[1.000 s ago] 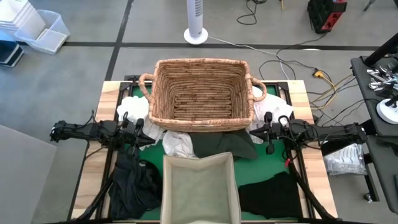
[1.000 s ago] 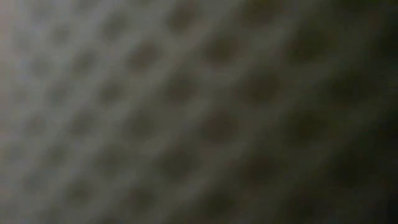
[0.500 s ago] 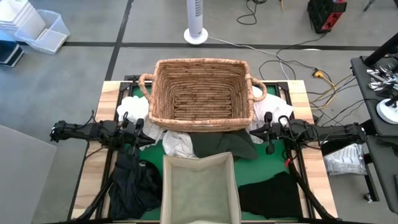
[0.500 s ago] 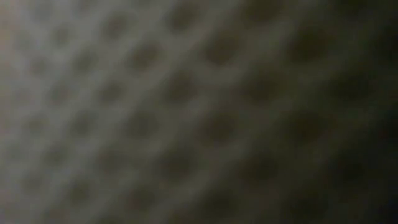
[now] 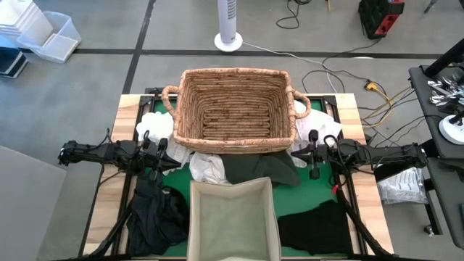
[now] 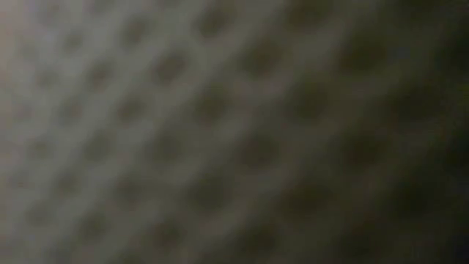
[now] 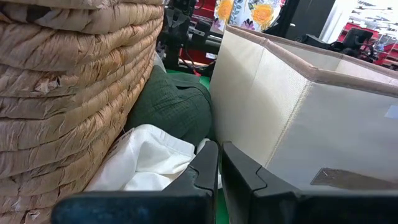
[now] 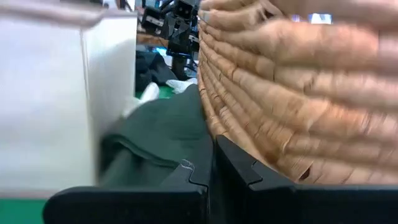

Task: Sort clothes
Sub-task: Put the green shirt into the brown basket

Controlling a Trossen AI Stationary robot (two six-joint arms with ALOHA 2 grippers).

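Woven mesh, blurred and pressed close, fills your low view, so it shows you nothing of the bench [image 5: 348, 105]. From above you see the wicker basket [image 5: 233, 110] at the far side and the beige fabric bin [image 5: 233, 217] at the near edge, which cuts it off. Between them lie a dark green garment [image 5: 264, 171] and a white garment [image 5: 206, 168], partly tucked under the basket; black clothes [image 5: 156, 214] sit left and right of the bin. Your left pincer [image 5: 154, 152] and right pincer [image 5: 313, 154] flank the basket, both closed on nothing. The left wrist view shows the white cloth [image 7: 146, 158] touching the basket wall.
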